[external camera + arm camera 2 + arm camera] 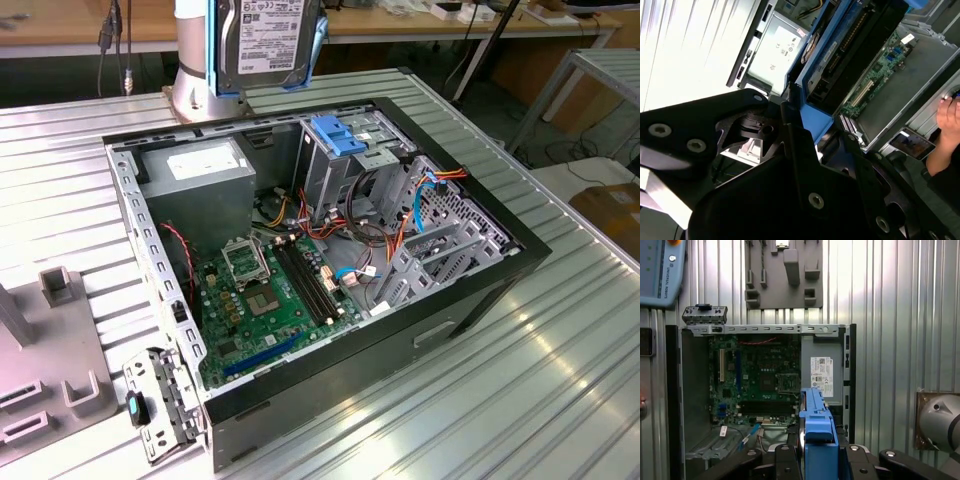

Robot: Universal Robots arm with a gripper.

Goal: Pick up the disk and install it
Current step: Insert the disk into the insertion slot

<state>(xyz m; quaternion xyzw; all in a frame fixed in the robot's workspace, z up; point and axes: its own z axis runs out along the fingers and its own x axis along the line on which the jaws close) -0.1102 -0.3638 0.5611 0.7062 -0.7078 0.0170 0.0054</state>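
- Computer case (pixel 350 385), on its side on the ribbed metal table (pixel 530 380): open on top, so there is entry from above.
- Motherboard (pixel 265 300): low and flat, with the widest open room inside above it.
- Power supply (pixel 195 175): blocks the far corner at the exterior view's left.
- Drive cage (pixel 330 180), upright with a blue latch (pixel 335 135) on top: the tallest obstacle inside.
- Cables (pixel 345 235): strung loose between cage and board.
- Metal bays (pixel 440 230): crowd the exterior view's right end.
- Disk (pixel 262 40), clamped in the gripper (pixel 818 455): above the far rim, touching nothing below.
- Person's hand (pixel 947 112): just outside a case wall.
- Grey fixture (pixel 60 390): on the table at the exterior view's left.
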